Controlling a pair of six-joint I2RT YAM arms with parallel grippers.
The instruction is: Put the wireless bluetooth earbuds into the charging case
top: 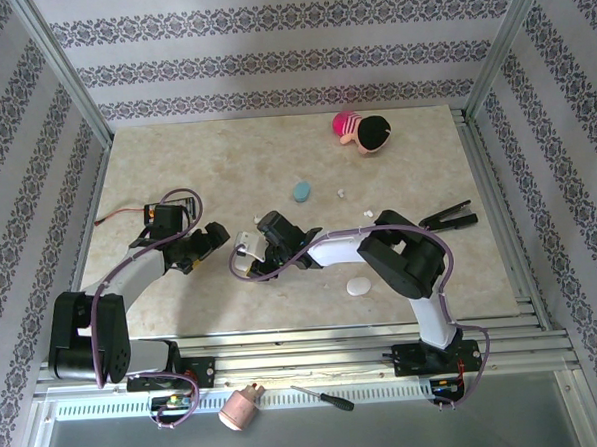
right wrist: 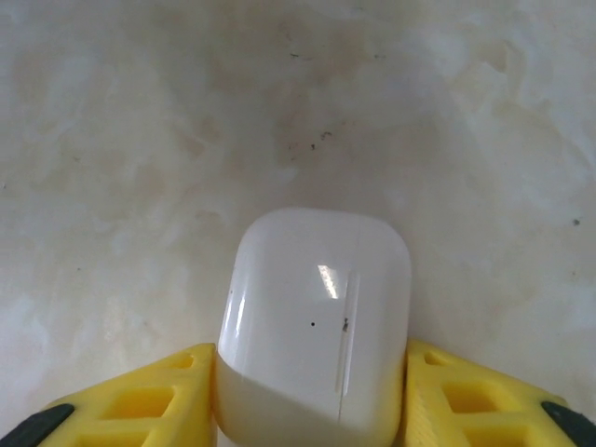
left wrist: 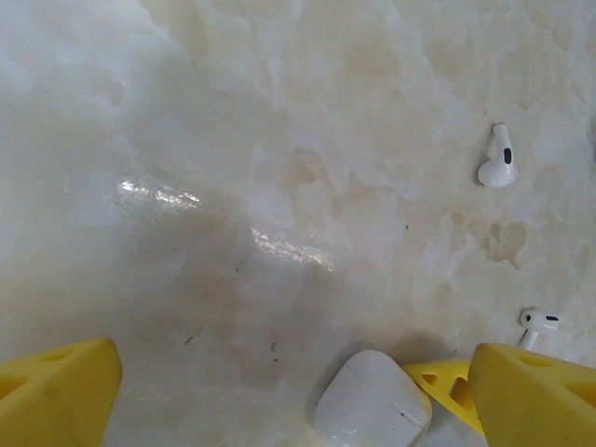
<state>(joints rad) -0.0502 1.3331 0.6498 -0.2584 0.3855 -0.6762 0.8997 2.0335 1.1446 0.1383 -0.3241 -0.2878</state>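
**White charging case [right wrist: 317, 298] clamped in right hand [right wrist: 312, 368]; left hand [left wrist: 293, 363] released**

Yellow fingers [right wrist: 158, 400] press both sides of the case. It sits left of centre on the counter [top: 175, 150], toward the near edge. The left hand is spread wide just beside it. Two white wireless bluetooth earbuds [left wrist: 498, 158] lie loose on the counter close by, apart from each other.

The charging case [right wrist: 315, 321] between right fingers [right wrist: 140, 405]

Legible text: none found. White case [right wrist: 315, 321], glossy shell: one bright reflection and two dark specks, no lettering or logo that can be read. Earbud [left wrist: 499, 160] on the table [left wrist: 279, 186]: dark oval mark on its stem, no characters. Striped walls [top: 270, 65]: ornament pattern, too small to read as words.
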